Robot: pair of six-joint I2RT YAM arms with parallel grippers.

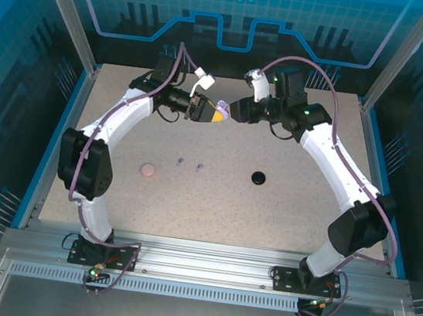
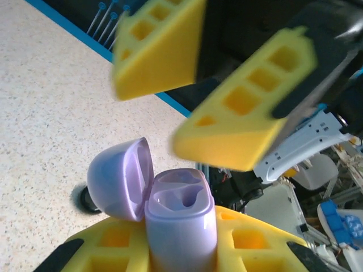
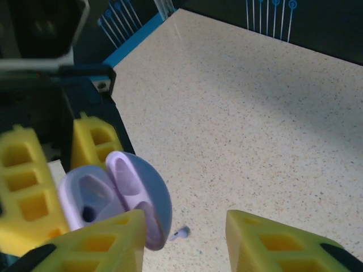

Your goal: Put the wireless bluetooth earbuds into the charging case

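Observation:
My left gripper [image 2: 181, 241] is shut on a lavender charging case [image 2: 181, 221], held high above the table at the back. Its domed lid [image 2: 120, 178] hangs open and both wells show bare. In the top view the case [image 1: 222, 106] sits between the left gripper [image 1: 210, 112] and the right gripper [image 1: 235, 110]. My right gripper [image 3: 187, 243] stands open, its left pad [image 3: 96, 243] right beside the lid [image 3: 144, 198], with nothing between the pads. Two tiny lavender earbuds [image 1: 181, 159] [image 1: 199, 166] lie on the table; one earbud [image 3: 180, 232] shows below the lid.
A round pale pink case [image 1: 147, 171] lies left of the earbuds and a round black case [image 1: 259, 177] to their right. The speckled table [image 1: 281, 222] has a blue rim and see-through walls around it. The right gripper's yellow fingers [image 2: 244, 124] hover just over the held case.

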